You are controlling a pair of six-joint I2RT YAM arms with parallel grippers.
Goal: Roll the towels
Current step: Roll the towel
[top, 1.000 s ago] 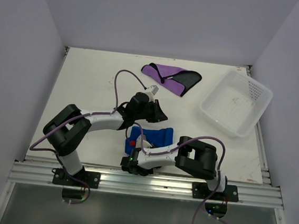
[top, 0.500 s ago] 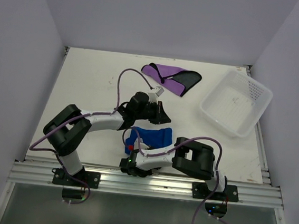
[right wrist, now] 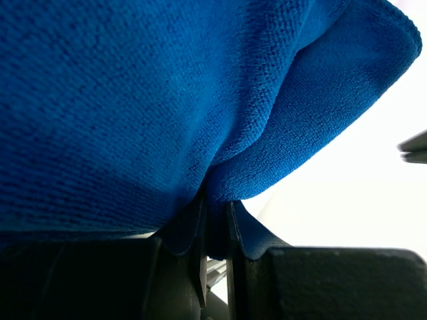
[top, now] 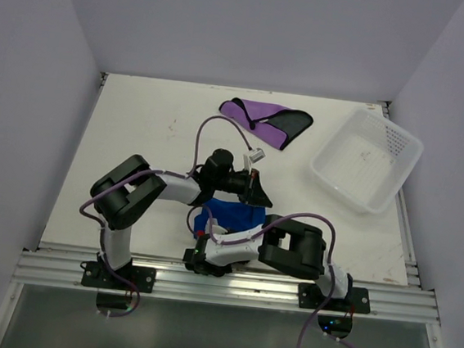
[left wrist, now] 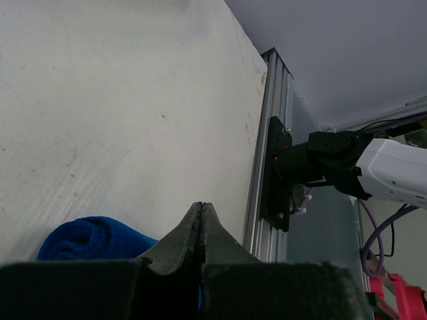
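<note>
Right tool (right wrist: 215, 217) clamps the blue towel (right wrist: 133, 100); left tool (left wrist: 202, 212) is pressed closed.

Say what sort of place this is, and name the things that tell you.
Probably a robot test cell in a lab: a white table boxed by plain walls, two arms bolted to an aluminium rail, and a blue towel as prop.

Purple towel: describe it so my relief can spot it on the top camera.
Start at the far edge of the table, just left of the white basket. The purple towel lies there, unrolled. Unlike the blue towel near the front edge, it is purple with a black section.
</note>
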